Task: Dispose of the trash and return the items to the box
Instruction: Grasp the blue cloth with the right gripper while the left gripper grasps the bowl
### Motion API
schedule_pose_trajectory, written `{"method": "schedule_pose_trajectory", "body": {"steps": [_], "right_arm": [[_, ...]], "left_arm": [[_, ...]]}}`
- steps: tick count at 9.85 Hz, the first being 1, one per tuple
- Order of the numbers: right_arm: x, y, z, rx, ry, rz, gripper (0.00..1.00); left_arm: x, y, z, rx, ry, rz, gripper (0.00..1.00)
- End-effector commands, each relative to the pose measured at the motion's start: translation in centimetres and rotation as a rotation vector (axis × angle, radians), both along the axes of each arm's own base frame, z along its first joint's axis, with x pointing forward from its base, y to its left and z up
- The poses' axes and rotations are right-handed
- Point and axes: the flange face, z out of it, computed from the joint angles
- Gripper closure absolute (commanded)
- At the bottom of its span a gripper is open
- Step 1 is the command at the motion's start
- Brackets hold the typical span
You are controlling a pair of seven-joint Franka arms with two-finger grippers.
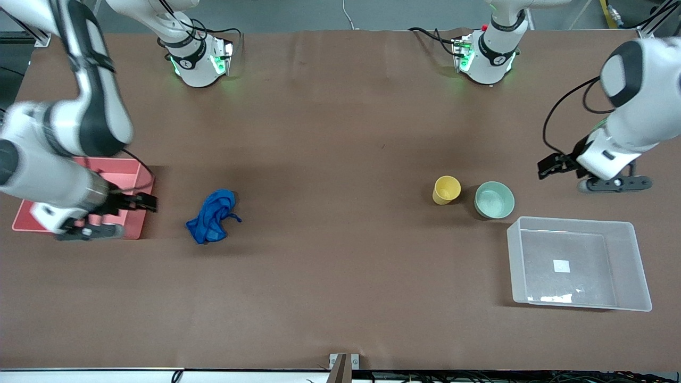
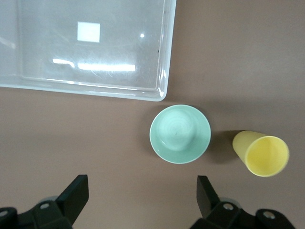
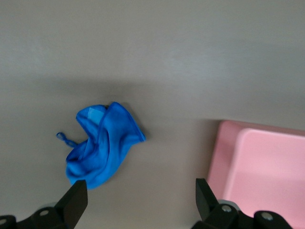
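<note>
Nothing is done yet: both my hands, left hand [image 1: 553, 166] and right hand [image 1: 139, 202], hover spread apart and empty, the blue rag [image 1: 213, 217], yellow cup [image 1: 446, 190] and green bowl [image 1: 494, 200] lie on the table [image 1: 340, 159], the clear box [image 1: 579, 264] empty.

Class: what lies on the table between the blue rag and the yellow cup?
Nothing: in the front view, only bare brown table runs from the blue rag to the yellow cup.

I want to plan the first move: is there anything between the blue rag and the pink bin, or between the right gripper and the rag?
Nothing visible blocks either path. The blue rag lies on bare table beside the pink bin, apart from it. The right gripper, open, hangs over the bin's edge, with only open tabletop between it and the rag.
</note>
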Motion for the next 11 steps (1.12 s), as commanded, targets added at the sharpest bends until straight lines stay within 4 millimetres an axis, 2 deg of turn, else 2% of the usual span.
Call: {"method": "schedule_pose_trajectory", "body": {"steps": [1, 2, 3, 4, 6, 7, 8, 9, 10, 11], "right_arm": [[-2.0, 2.6, -7.3, -0.008, -0.018, 0.034, 0.0], [-2.6, 3.6, -9.7, -0.011, -0.036, 0.023, 0.0], [-2.9, 5.4, -12.1, -0.016, -0.032, 0.028, 0.0], [-3.3, 6.7, -13.1, -0.019, -0.03, 0.02, 0.0], [-5.1, 5.9, -15.7, -0.016, -0.068, 0.011, 0.0], [-6.0, 5.6, -16.7, -0.014, -0.084, 0.008, 0.0], [-6.0, 5.4, -17.0, -0.015, -0.081, 0.006, 0.11], [-5.9, 5.0, -17.1, -0.016, -0.079, 0.0, 0.43], [-5.9, 5.1, -17.1, -0.014, -0.084, -0.001, 0.72], [-5.9, 5.2, -17.2, -0.012, -0.082, -0.01, 0.96]], "left_arm": [[-1.6, 0.0, -8.3, -0.005, 0.026, 0.005, 0.0], [-1.5, 0.0, -10.8, -0.003, 0.044, 0.005, 0.0], [-1.3, 0.0, -13.2, -0.002, 0.055, 0.005, 0.0], [-1.1, 0.1, -15.8, 0.0, 0.064, 0.009, 0.0], [-0.6, -0.1, -20.7, 0.002, 0.019, 0.013, 0.0], [-0.4, -0.1, -22.1, 0.002, -0.001, 0.015, 0.05], [-0.4, -0.2, -22.7, 0.002, 0.0, 0.013, 0.22], [-0.5, -0.2, -22.9, 0.002, 0.005, 0.015, 0.49], [-0.5, -0.2, -23.0, 0.003, 0.006, 0.012, 0.83], [-0.6, -0.3, -23.1, 0.002, 0.009, 0.0, 1.0]]}}
